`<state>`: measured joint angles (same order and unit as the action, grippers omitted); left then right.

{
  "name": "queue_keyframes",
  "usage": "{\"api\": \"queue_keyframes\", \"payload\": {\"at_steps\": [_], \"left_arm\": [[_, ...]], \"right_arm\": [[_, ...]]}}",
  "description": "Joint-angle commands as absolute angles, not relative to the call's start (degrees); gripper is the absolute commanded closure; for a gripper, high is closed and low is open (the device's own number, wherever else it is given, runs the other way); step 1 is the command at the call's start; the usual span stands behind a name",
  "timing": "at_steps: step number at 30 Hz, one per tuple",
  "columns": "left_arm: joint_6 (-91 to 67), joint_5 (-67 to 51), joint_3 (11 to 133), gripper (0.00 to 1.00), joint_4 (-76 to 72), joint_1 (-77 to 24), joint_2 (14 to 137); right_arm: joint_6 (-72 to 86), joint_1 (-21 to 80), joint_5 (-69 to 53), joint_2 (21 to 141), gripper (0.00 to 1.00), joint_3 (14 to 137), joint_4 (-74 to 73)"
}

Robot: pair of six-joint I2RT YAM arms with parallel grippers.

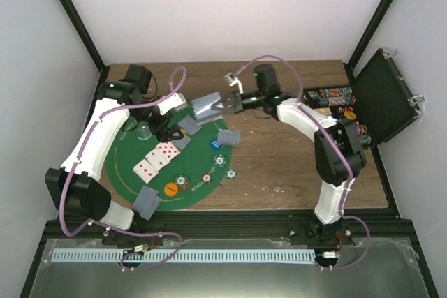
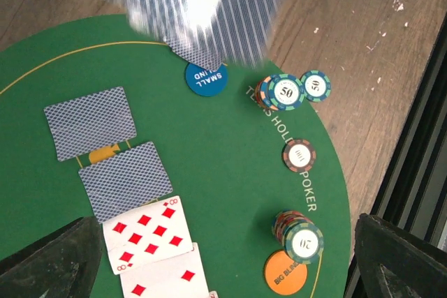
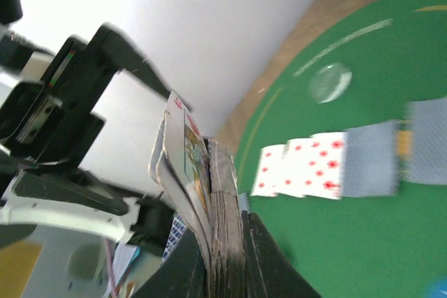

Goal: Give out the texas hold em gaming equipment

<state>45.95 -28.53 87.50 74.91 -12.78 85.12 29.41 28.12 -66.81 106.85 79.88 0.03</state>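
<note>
The right gripper (image 3: 223,232) pinches a deck of cards (image 3: 209,186), one finger pressed on each side, so the stack stands on edge beyond the tips with a face card outermost. The left gripper (image 2: 223,242) is spread wide with nothing between its fingers (image 2: 56,263). It hangs over the green mat (image 2: 230,172) facing the right gripper, and the held deck shows as a large blur just ahead of it.

Between the left fingers, on the mat below, lies a face-up eight of diamonds (image 2: 148,232), with another red-pip card just beside it. Two face-down cards (image 2: 91,122) lie ahead of those. A blue small-blind button (image 2: 207,78) sits further ahead, under the blurred deck's edge.

Toward the finger on the right of the wrist view are a twenty-topped chip stack (image 2: 302,241) and an orange big-blind button (image 2: 286,273). Ahead of them lie a single red-white chip (image 2: 299,155) and a fifty-topped stack (image 2: 283,92). A black case (image 1: 384,99) stands well behind the right gripper
</note>
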Motion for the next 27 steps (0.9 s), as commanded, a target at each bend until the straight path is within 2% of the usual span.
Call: {"api": "queue_keyframes", "payload": {"at_steps": [1,5,13,27], "left_arm": [[46.0,-28.7,86.9,0.00,73.7,-12.8,84.0],[45.5,-26.3,85.4,0.00,73.3,-12.4,84.3],[44.0,-27.5,83.5,0.01,71.7,-11.2,85.6],[44.3,-26.3,84.1,0.00,71.9,-11.2,86.1]], "right_arm": [[26.2,19.0,-63.9,100.7,0.99,74.0,-2.5],[18.4,11.2,-59.3,95.8,0.99,67.4,-10.7],[13.2,1.5,-56.2,89.8,0.99,51.1,-12.5],[13.9,-1.8,-48.7,96.5,0.99,47.6,-9.7]]}}
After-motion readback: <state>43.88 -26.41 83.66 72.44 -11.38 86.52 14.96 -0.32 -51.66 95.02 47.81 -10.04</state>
